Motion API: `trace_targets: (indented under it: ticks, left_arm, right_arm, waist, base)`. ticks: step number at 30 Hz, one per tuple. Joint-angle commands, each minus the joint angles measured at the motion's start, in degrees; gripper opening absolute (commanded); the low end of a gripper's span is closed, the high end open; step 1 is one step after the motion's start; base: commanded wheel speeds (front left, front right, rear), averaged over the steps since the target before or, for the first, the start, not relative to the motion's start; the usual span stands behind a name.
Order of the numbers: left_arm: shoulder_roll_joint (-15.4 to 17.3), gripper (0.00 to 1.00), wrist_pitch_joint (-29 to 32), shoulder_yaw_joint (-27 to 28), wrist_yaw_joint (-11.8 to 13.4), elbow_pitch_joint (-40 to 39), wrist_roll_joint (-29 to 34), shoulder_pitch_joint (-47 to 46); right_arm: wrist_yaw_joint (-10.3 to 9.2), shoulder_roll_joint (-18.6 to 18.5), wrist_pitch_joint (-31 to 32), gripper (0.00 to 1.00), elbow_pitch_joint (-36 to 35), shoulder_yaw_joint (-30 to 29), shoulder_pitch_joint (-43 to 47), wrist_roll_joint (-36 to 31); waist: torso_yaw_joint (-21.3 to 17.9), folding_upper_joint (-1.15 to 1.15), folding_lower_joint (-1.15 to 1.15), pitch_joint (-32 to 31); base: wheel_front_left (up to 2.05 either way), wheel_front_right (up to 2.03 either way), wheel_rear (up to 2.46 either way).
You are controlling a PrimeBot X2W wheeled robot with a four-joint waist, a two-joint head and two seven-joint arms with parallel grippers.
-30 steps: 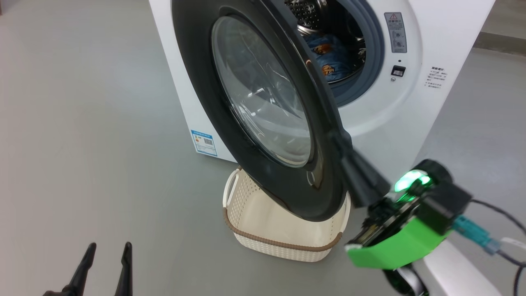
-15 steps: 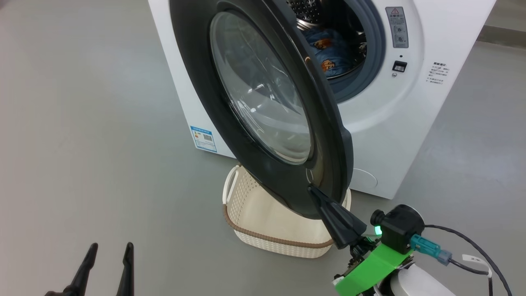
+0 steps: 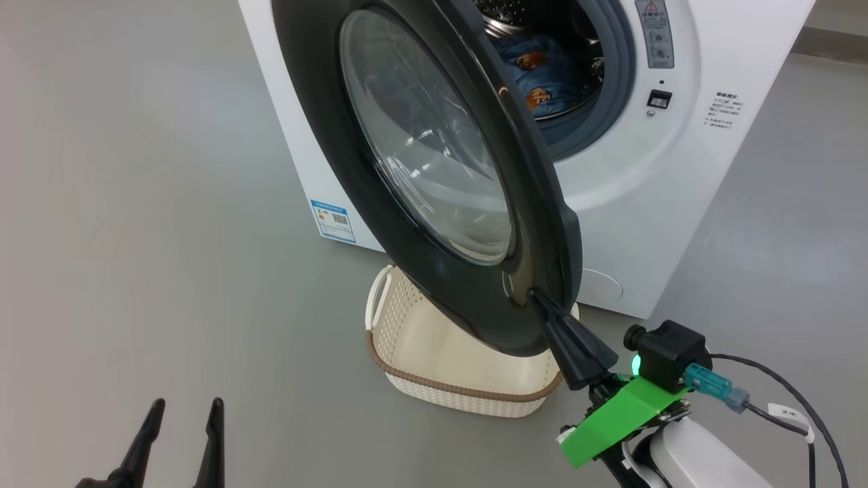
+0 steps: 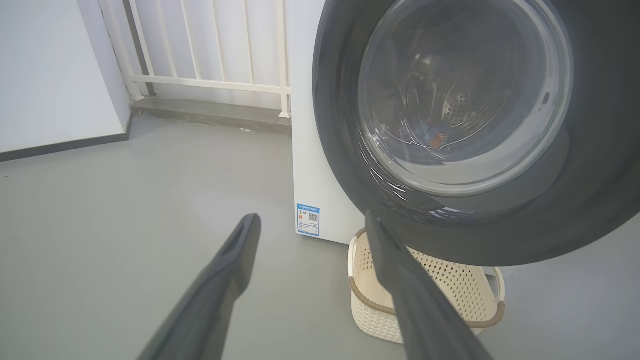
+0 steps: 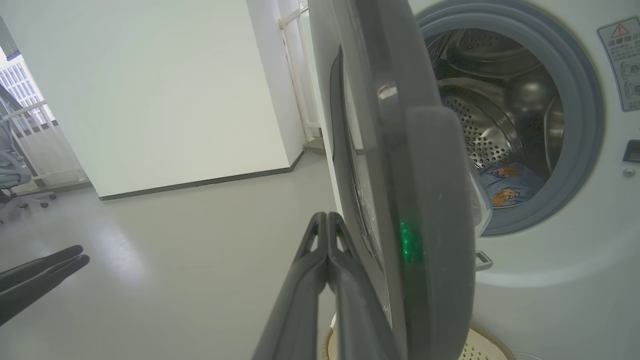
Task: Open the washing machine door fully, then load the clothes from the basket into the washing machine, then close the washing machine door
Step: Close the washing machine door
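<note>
At the lower left of the head view the left tool (image 3: 188,403) is seen with its two dark fingers spread apart; nothing is held between them, and it is kept over the grey floor (image 3: 135,203), well apart from the machine. Further right, a blue label sticker (image 3: 332,220) is found at the lower front corner of the white washing machine (image 3: 678,190); just below and to the right of it the basket (image 3: 441,388) is set on the floor, and its far part is hidden under the door. The washing machine door (image 3: 319,102) is swung partly open; its black frame and clear glass bowl (image 3: 427,149) are turned toward the robot's left. The right tool (image 3: 539,298) is pressed together with nothing between the fingers; its tip is laid against the outer face of the frame, near the lower edge. Behind the door, inside the steel drum (image 3: 502,17) that is bordered by the grey-blue rubber ring (image 3: 614,88), a blue garment (image 3: 542,74) with orange prints is lying.
</note>
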Motion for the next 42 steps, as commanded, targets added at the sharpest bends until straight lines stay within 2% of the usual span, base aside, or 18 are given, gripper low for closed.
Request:
trace_targets:
  ticks: [1,22,42]
  left_arm:
    - [0.4,1.0,-0.5,1.7,-0.1,-1.9,0.2,-2.2]
    - [-0.5,1.0,-0.5,1.3,-0.1,-2.9,0.1,-3.5]
    - [-2.7,1.0,-0.5,-1.8,-0.1,-5.9,-0.7,-8.8]
  right_arm:
    - [0.25,0.7,-0.3,0.0,-0.7,0.1,-2.1,0.5]
    - [0.25,0.6,-0.3,0.0,1.8,-4.3,-6.4,0.1]
    - [0.25,-4.7,-0.3,0.0,4.2,-12.3,-16.8,-1.9]
  waist:
    - [0.2,0.0,0.0,0.2]
    - [0.7,0.0,0.0,3.0]
    - [2.4,0.0,0.0,11.4]
  base:
    - [0.0,0.0,0.0]
    - [0.0,0.0,0.0]
    - [0.0,0.0,0.0]
